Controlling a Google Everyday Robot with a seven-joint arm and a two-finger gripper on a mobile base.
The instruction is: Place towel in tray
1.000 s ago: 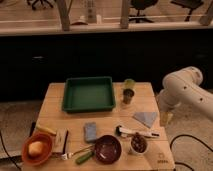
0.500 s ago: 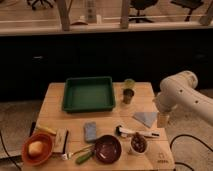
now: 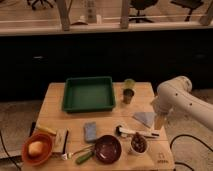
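No text, brand or number can be read anywhere. The only sign-like thing is a small dark mark (image 3: pixel 161 158) printed on the desk (image 3: pixel 100 114) at its front right corner, and it is too small to make out. The gripper (image 3: pixel 159 123) bears no legible label; it hangs over the desk's right edge, just beside the towel (image 3: pixel 144 118).

A wooden table (image 3: pixel 56 116) stands on speckled floor (image 3: pixel 15 111) before a dark low wall (image 3: pixel 100 55). Office chairs (image 3: pixel 145 6) sit beyond it (the gripper (image 3: pixel 159 122) hangs at the table's right edge).
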